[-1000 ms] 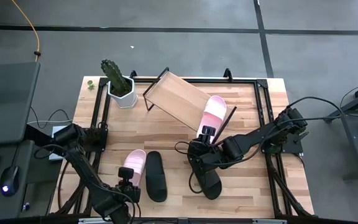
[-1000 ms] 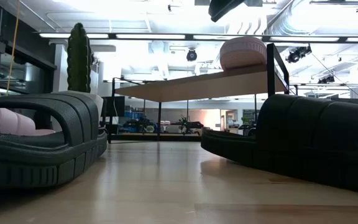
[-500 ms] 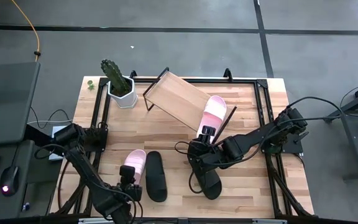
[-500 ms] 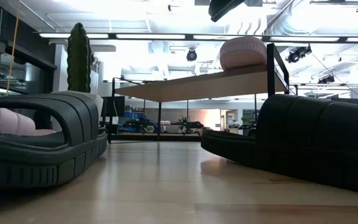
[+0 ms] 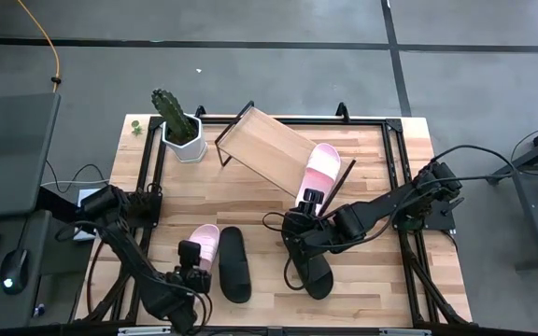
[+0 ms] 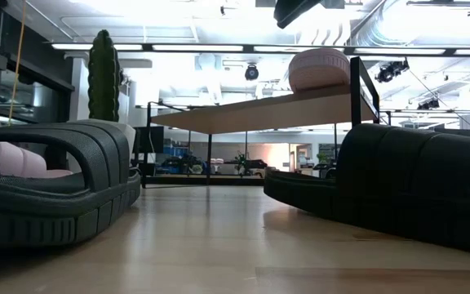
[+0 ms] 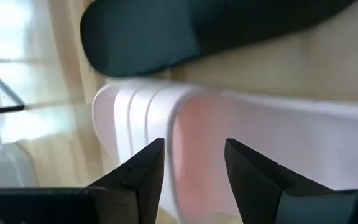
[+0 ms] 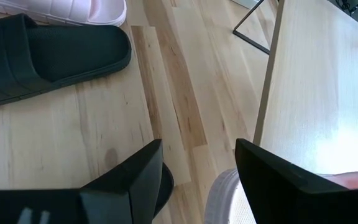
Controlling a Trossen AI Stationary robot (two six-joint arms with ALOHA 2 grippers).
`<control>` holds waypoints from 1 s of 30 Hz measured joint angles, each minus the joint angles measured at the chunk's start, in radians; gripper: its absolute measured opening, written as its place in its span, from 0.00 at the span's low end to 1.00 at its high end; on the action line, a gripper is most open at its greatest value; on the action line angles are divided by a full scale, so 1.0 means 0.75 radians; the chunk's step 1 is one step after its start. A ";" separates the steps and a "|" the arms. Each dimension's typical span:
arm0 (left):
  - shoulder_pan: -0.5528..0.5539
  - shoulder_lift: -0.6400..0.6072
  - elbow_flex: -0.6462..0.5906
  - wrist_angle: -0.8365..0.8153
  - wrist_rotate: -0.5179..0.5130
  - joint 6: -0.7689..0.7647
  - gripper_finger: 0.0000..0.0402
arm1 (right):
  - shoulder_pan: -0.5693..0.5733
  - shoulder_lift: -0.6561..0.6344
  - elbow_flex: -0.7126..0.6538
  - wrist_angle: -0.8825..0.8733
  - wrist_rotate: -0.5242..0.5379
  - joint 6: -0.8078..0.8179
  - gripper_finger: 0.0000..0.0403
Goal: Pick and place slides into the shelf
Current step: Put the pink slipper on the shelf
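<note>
Pink slide [image 5: 319, 168] on shelf [image 5: 267, 147]. Left gripper [image 7: 193, 165] fingers apart, over pink slide [image 7: 260, 155], holding nothing.

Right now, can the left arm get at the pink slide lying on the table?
Probably yes. The left gripper is open right over the pink slide, both fingers above it, and nothing lies between them.

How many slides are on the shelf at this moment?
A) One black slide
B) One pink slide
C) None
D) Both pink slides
B: in the high view a single pink slide lies at the right end of the shelf; the other pink slide and both black slides lie on the table.
</note>
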 joint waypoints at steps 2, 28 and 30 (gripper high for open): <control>0.000 0.000 -0.049 -0.003 0.000 -0.002 0.40 | 0.000 0.000 0.000 0.000 -0.001 0.000 0.48; 0.001 0.000 -0.174 0.017 -0.170 -0.077 0.39 | 0.000 -0.001 0.000 0.001 0.000 -0.003 0.48; 0.001 0.000 -0.174 0.017 -0.170 -0.077 0.38 | 0.000 -0.001 0.000 0.001 0.000 -0.003 0.48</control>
